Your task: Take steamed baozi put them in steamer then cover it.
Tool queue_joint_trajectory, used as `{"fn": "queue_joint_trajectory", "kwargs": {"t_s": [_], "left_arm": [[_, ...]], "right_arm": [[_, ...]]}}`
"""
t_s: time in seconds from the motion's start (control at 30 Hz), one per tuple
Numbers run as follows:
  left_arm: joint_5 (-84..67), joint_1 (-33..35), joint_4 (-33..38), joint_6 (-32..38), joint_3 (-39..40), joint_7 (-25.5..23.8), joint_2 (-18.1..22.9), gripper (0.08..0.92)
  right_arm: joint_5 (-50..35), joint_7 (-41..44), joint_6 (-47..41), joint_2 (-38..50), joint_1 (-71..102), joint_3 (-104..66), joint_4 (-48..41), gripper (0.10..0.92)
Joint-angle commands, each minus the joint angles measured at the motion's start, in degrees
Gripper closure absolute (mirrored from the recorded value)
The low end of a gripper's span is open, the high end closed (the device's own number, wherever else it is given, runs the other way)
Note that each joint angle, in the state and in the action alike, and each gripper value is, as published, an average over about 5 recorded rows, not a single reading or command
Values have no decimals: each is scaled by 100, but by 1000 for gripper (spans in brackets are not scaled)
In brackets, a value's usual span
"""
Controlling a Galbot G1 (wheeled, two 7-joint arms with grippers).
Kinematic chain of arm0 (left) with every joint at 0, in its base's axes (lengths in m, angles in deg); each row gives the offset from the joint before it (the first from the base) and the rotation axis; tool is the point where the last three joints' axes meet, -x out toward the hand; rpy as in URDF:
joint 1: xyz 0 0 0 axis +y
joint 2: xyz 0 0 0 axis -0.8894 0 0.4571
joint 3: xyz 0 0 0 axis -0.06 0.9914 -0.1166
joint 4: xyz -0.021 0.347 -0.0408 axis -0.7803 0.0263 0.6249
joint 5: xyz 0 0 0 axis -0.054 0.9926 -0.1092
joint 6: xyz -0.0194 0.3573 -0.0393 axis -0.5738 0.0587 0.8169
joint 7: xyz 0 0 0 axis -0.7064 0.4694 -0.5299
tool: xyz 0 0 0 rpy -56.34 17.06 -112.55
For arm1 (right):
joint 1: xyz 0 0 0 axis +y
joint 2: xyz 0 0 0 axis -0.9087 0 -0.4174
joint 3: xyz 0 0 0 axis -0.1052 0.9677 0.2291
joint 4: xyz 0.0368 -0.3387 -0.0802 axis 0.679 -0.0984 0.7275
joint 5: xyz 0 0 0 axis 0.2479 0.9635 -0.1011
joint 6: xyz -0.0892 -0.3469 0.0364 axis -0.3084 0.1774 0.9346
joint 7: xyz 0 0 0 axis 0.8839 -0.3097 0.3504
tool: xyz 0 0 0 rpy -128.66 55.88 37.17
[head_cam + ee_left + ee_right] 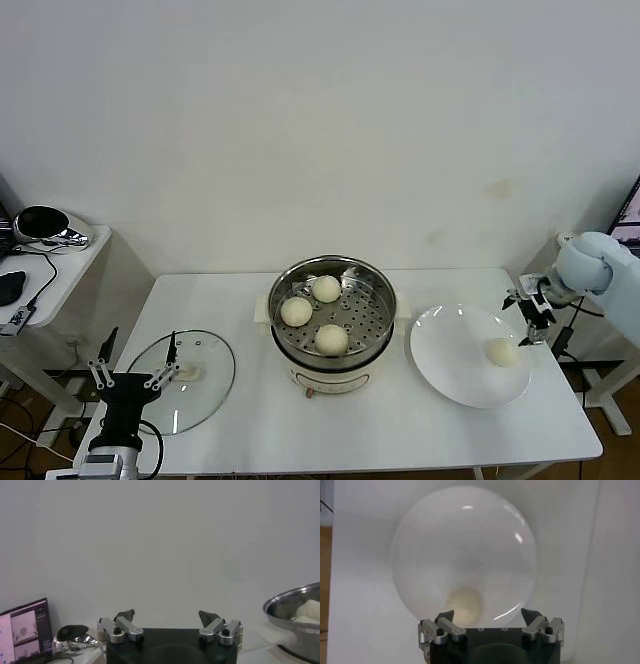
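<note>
**Right gripper above the last bun on the plate**

While its fingers stand spread wide with nothing between them, the right gripper point(532, 318) hangs over the right edge of the white plate point(450, 360), just beside and above the single baozi point(502, 352) lying there. From the right wrist camera that bun point(464, 606) sits just ahead of the open fingertips point(446, 616), nearer one finger than the other, on the plate point(465, 545), with nothing between gripper and bun.

Just left of the plate on the white table point(400, 430) stands the steamer point(331, 322), its steel pot uncovered. Three baozi rest on the perforated tray inside: one toward the back point(326, 289), one at the left point(296, 311), one at the front point(331, 340).

Further left, well apart from the steamer, the glass cover point(185, 378) lies flat on the table with its cream handle up. The left gripper point(135, 375) is held high above the table's left front corner, its fingers also wide apart and empty, beside the cover's edge. Its wrist camera shows the steamer's rim point(295, 600) off to one side and a laptop point(25, 630) to the other. A side table point(70, 262) with a dark shiny object stands at far left.
</note>
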Motion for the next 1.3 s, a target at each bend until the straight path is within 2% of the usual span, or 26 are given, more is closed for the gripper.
{"fn": "queue_joint_trajectory", "kwargs": {"t_s": [0.03,0.67,0.93,1.1,1.3], "left_arm": [[2,11,14,-12,-19,0,-1,177],[-10,16,-5,-2,-58,-2,31,177],[-10,2,-39,4,-46,4,39,177],[-15,4,-25,3,-57,0,30,177],[-28,-22,-44,0,-61,-4,10,177]], "right_arm": [[632,-75,141,-373,1338,-1136,-814,203],[939,-379,110,-1111,1355,-1224,-1451,207],[932,-398,72,-1132,1275,-1207,-1435,304],[600,-297,-56,-917,931,-867,-1079,360],[-461,-155,-567,-259,-446,393,76,379]]}}
